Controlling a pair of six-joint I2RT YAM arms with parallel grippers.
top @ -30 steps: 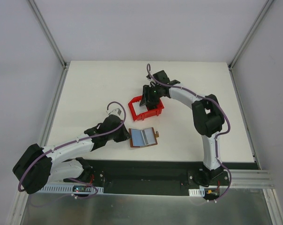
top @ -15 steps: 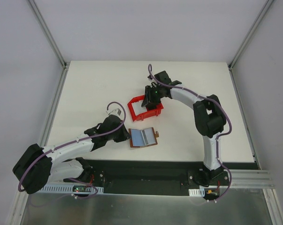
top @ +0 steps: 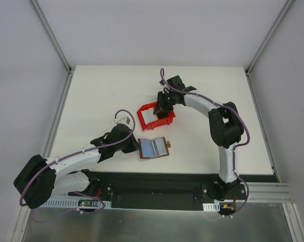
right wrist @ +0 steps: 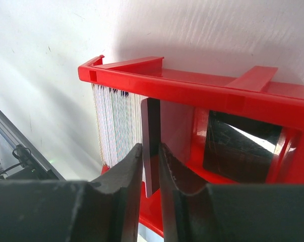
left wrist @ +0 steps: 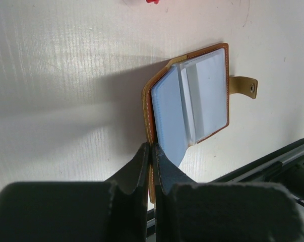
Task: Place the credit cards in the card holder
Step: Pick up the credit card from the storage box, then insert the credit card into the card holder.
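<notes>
The brown card holder (top: 154,147) lies open on the table, its pale blue-grey pockets (left wrist: 192,106) facing up and its clasp tab (left wrist: 245,85) out to the right. My left gripper (left wrist: 152,146) is shut on the holder's near left cover edge. In the red bin (top: 141,112), a row of credit cards (right wrist: 116,126) stands on edge. One dark-edged card (right wrist: 152,131) stands apart from the row, between the fingers of my right gripper (right wrist: 150,146). The left finger touches it and a thin gap shows at the right finger, so the jaws are narrowly open around it.
The red bin (right wrist: 192,91) has a raised rim and a divider. A dark glossy patch (right wrist: 240,146) shows in its right compartment. A black rail (top: 157,184) runs along the table's near edge, just beyond the holder.
The right gripper's jaws have narrowed around the single card in the bin, and the hand has shifted slightly. The left gripper and the holder have not moved.
</notes>
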